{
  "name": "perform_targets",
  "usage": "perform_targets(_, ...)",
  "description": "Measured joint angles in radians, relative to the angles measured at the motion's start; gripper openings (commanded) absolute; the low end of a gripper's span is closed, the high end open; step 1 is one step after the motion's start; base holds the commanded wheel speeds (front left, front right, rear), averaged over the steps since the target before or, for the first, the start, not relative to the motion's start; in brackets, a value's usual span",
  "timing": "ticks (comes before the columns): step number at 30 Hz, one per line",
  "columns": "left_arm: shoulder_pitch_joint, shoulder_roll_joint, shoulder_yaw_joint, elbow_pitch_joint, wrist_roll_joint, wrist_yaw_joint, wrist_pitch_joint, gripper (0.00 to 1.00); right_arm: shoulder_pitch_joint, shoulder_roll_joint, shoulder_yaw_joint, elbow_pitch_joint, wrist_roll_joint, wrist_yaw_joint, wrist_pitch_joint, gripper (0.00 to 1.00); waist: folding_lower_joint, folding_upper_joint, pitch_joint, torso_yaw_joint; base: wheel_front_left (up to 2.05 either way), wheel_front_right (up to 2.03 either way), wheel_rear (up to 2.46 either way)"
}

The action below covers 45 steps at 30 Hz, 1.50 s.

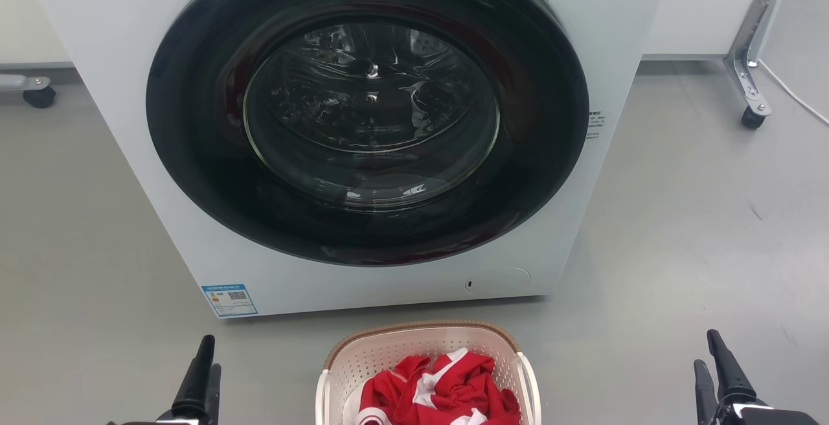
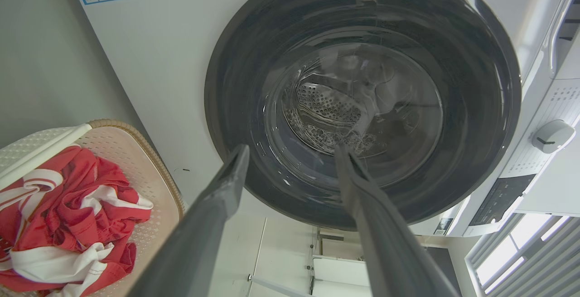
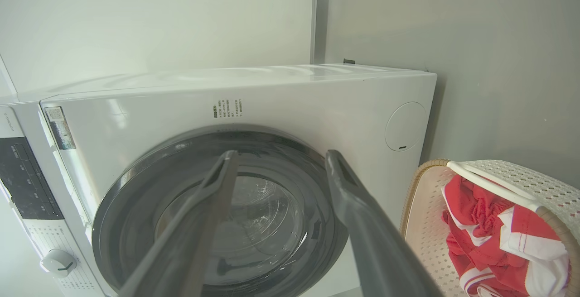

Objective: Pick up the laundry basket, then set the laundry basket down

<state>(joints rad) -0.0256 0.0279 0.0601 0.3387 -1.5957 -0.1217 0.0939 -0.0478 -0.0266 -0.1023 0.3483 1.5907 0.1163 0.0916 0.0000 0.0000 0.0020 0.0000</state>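
The laundry basket (image 1: 421, 328), cream-white and perforated with a brown woven-look rim, stands on the grey floor at the bottom centre of the head view, just before the washer. Red and white clothing (image 1: 447, 386) lies crumpled inside it. My left gripper (image 1: 208, 357) hovers to the basket's left and my right gripper (image 1: 706, 352) to its right, both well apart from it. The left wrist view has the basket (image 2: 152, 154) at the lower left, with my left gripper (image 2: 292, 150) open and holding nothing. Off to the left of my open, likewise unladen right gripper (image 3: 282, 154) sits the basket (image 3: 414, 188).
A white front-loading washer (image 1: 116, 120) with a round dark glass door (image 1: 369, 107), shut, stands right behind the basket. Castered metal legs stand at the far left (image 1: 39, 94) and far right (image 1: 751, 114), with a white cable (image 1: 793, 94) beside the right one. Grey floor flanks the washer.
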Motion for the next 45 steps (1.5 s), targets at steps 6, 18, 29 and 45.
perform_targets(6, 0.0, 0.0, -0.01, -0.02, 0.037, 0.017, -0.021, 1.0, 0.0, 0.0, 0.01, -0.013, -0.029, -0.012, -0.021, 1.0, 0.0, 0.0, 0.0, 0.0, 0.0, 0.0, 0.0)
perform_targets(18, 0.0, 0.001, -0.04, -0.065, 0.151, 0.053, -0.062, 1.0, 0.0, 0.0, 0.043, -0.055, -0.17, -0.052, -0.061, 1.0, 0.0001, 0.0, 0.0, 0.002, 0.0, 0.0, 0.0)
perform_targets(29, 0.0, 0.005, -0.081, -0.104, 0.367, 0.083, -0.104, 1.0, 0.001, -0.008, 0.093, -0.092, -0.403, -0.082, -0.102, 1.0, 0.0, 0.0, 0.001, 0.004, 0.0, 0.0, 0.0)
perform_targets(45, 0.015, 0.042, -0.158, -0.15, 0.75, 0.123, -0.16, 1.0, 0.026, -0.036, 0.174, -0.147, -0.73, -0.12, -0.158, 1.0, 0.0, 0.0, -0.004, 0.004, 0.0, 0.0, 0.0)
